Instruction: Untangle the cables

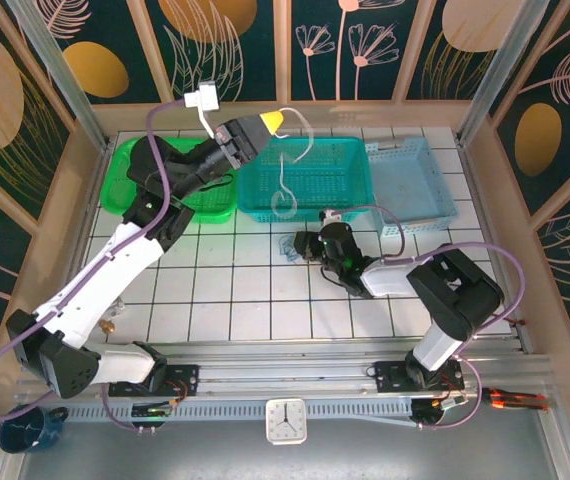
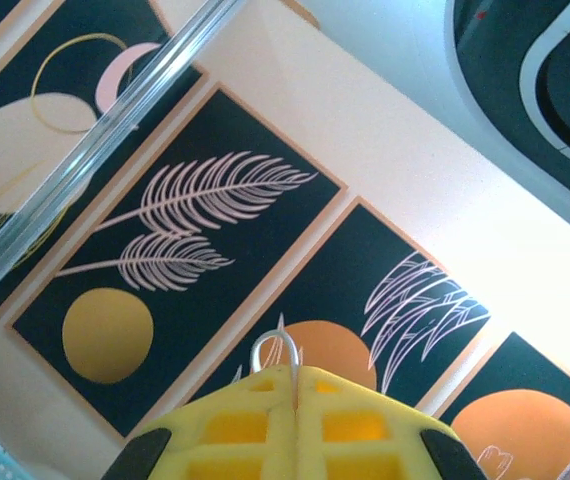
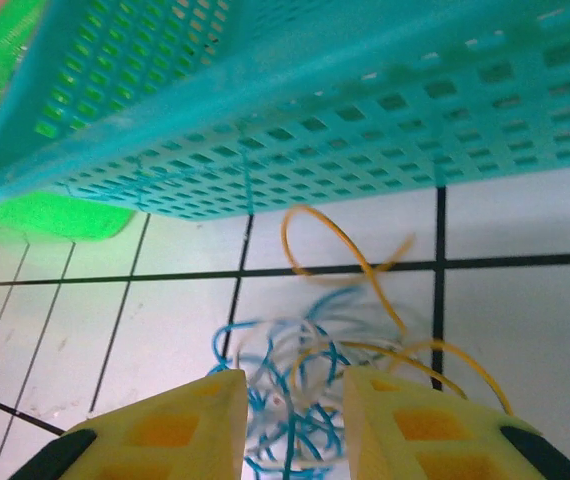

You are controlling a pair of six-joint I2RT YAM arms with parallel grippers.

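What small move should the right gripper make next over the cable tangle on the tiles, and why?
Probably close the right gripper on the tangle: its jaws stand apart with blue, white and yellow loops between them, on the tiles beside the teal basket. The left gripper is shut on a white cable, held high, so a pinned tangle could let strands pull apart.

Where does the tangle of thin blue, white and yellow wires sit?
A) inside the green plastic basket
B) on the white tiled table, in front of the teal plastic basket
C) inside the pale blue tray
B: the tangle of thin blue, white and yellow wires lies on the white tiled table at the right gripper, with the perforated teal plastic basket just beyond.
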